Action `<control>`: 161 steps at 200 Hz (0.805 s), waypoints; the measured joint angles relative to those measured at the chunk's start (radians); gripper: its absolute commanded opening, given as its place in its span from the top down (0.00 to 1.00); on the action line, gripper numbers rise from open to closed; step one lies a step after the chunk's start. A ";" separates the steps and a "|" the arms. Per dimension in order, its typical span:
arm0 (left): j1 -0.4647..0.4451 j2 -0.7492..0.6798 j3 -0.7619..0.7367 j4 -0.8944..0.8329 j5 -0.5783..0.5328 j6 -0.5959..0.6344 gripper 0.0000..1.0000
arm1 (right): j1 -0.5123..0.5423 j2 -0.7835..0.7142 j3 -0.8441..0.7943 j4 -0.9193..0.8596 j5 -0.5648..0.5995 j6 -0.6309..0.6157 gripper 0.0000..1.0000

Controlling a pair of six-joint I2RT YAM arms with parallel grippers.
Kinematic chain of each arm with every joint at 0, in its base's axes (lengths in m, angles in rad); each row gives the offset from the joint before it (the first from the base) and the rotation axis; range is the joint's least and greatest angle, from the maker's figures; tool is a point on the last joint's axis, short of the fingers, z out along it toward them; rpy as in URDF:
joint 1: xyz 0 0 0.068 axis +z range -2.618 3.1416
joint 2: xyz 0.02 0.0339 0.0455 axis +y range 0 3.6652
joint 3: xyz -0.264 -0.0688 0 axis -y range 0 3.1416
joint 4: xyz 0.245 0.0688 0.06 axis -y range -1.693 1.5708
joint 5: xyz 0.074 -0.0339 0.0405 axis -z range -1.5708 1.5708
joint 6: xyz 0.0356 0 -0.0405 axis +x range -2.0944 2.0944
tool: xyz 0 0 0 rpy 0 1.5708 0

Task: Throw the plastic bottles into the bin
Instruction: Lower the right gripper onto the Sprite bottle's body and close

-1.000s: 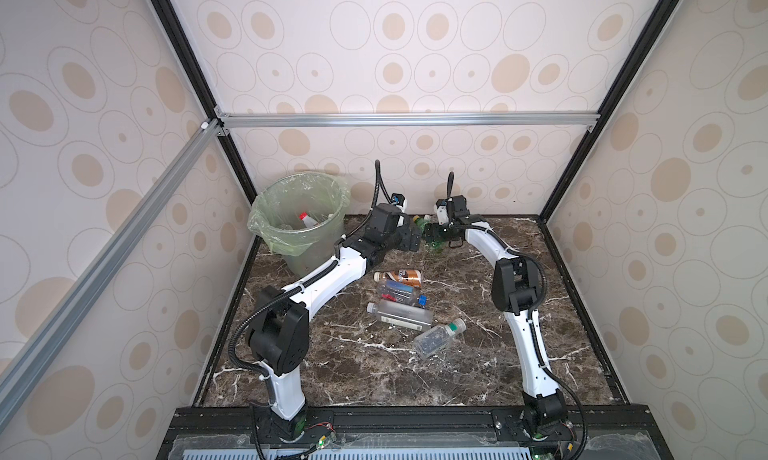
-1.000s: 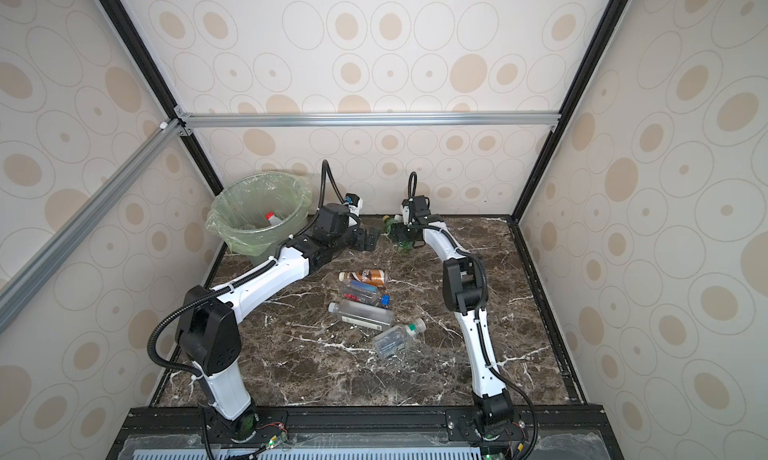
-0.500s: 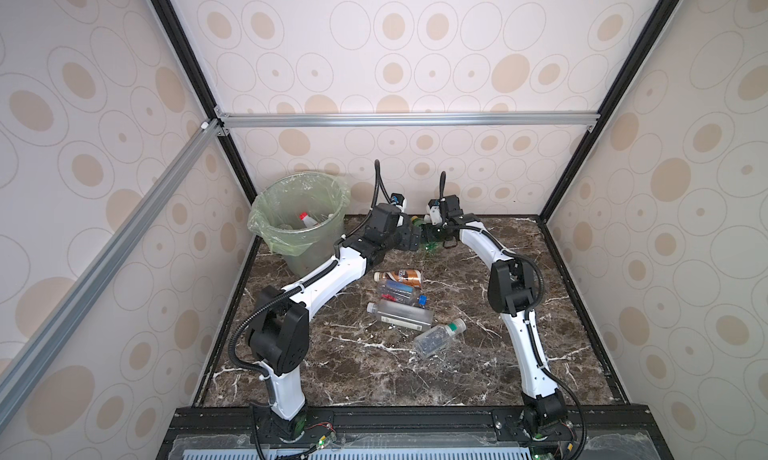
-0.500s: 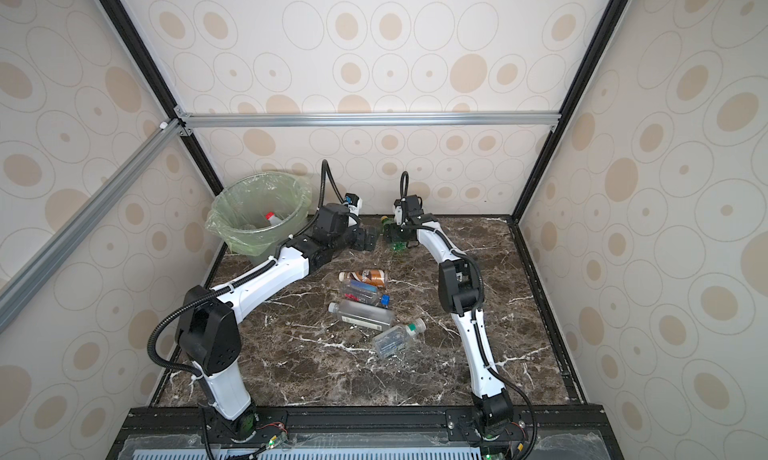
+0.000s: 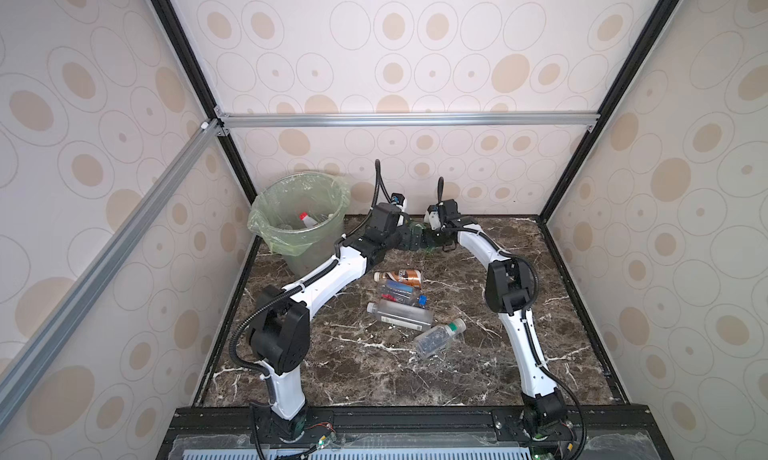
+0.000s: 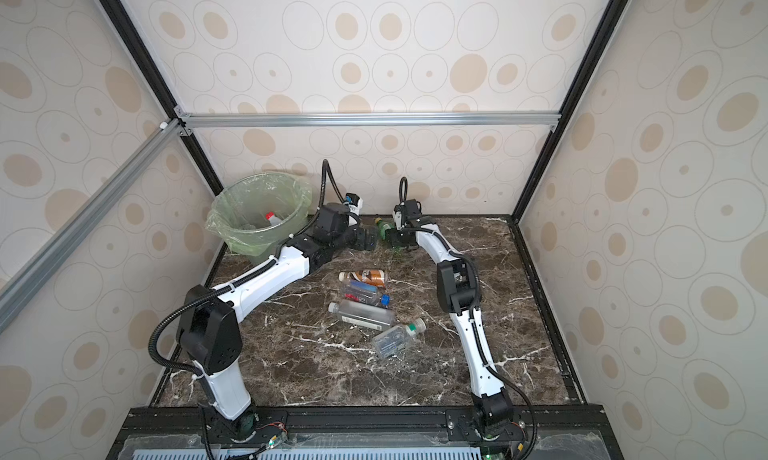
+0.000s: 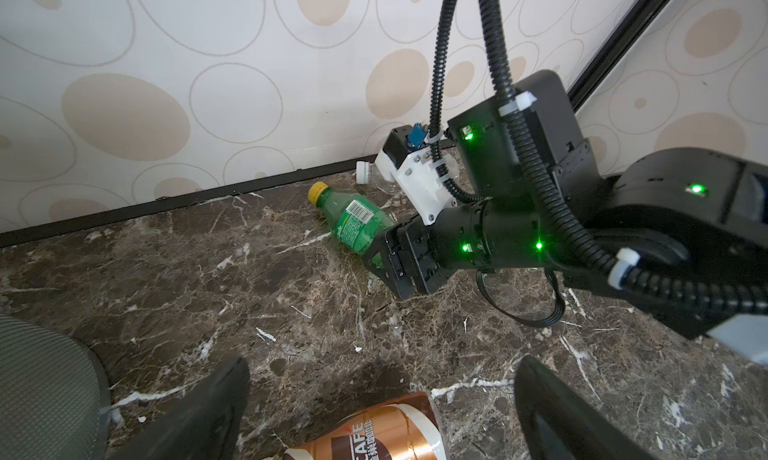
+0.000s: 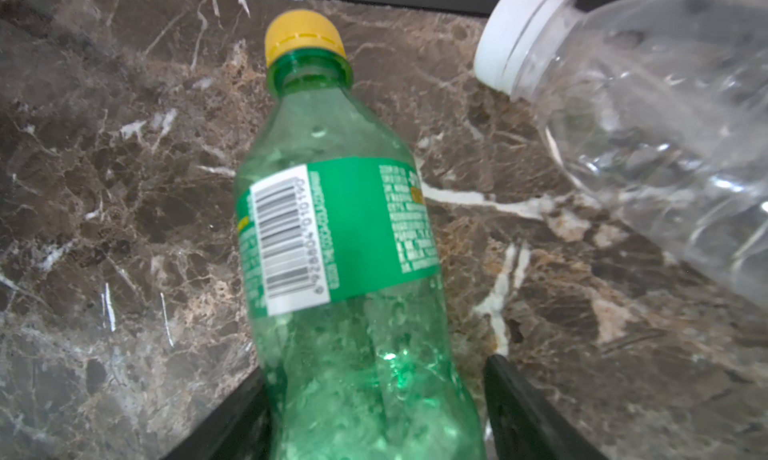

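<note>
We at grasp step: right claw [image 8: 374, 368] astride green bottle [image 8: 353, 229], not yet clenched. Left claw [image 7: 382, 362] released. Next: clench, carry to bin [image 5: 270, 233].

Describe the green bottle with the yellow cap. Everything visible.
The green bottle is translucent plastic, with a yellow cap and a green label bearing a white barcode. It lies on its side on the marble-look table near the back wall. The right tool straddles its base end, one finger against it, the other showing a gap. A clear bottle lies beside, apart.
</note>
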 measured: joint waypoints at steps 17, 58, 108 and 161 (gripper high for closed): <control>0.005 0.004 0.001 -0.001 0.004 -0.011 0.01 | 0.001 0.001 0.000 -0.001 0.000 0.000 0.26; 0.016 0.014 0.001 -0.002 0.016 -0.034 0.01 | 0.012 0.002 0.000 -0.007 0.000 -0.005 0.34; 0.024 0.029 0.001 -0.017 0.019 -0.058 0.01 | 0.019 -0.032 -0.074 0.040 -0.005 -0.007 0.42; 0.029 0.034 0.001 -0.039 0.019 -0.107 0.01 | 0.019 -0.162 -0.296 0.091 -0.009 0.000 0.45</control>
